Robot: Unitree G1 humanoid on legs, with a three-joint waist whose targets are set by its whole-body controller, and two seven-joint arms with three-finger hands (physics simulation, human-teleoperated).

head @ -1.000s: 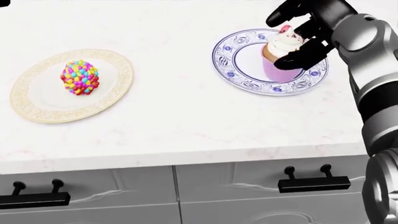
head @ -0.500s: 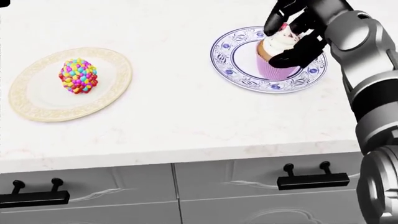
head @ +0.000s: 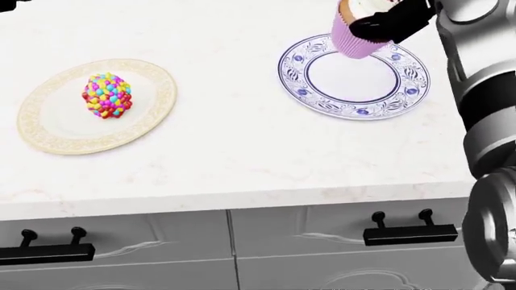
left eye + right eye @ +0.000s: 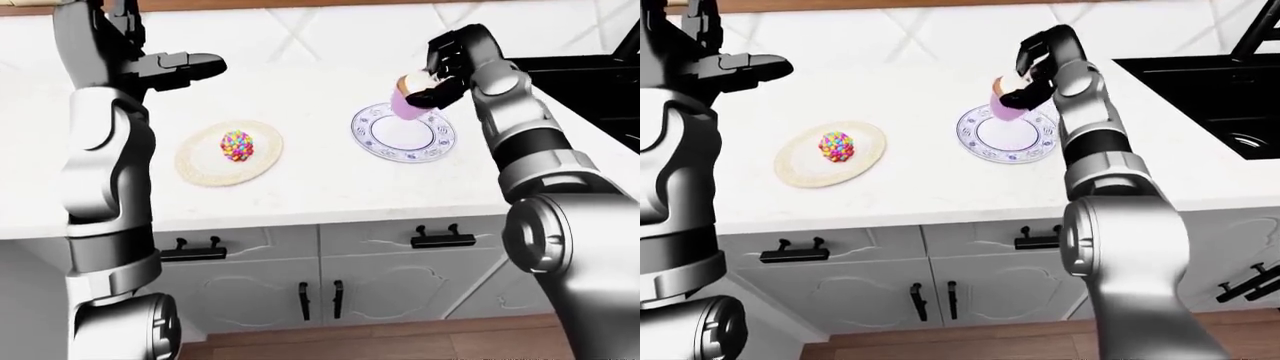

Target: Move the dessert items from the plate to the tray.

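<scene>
A cupcake (image 3: 351, 33) with a pink wrapper and white frosting hangs just above the top edge of the blue-patterned plate (image 3: 355, 81), which has nothing on it. My right hand (image 3: 380, 23) is shut on the cupcake, its dark fingers wrapped round the frosting and wrapper. Left of the plate lies a cream, gold-rimmed round tray (image 3: 44, 134) with a ball of coloured candy (image 3: 106, 95) at its middle. My left hand (image 4: 192, 66) is raised high at the upper left of the left-eye view, open and holding nothing.
Plate and tray rest on a white marble counter (image 3: 225, 157); below its near edge are grey drawers with black handles (image 3: 407, 232). A black sink (image 4: 1210, 97) is set into the counter to the right of the plate.
My right hand closed round the cupcake and lifted it off the blue plate, toward the top of the head view. The candy ball and tray stayed put.
</scene>
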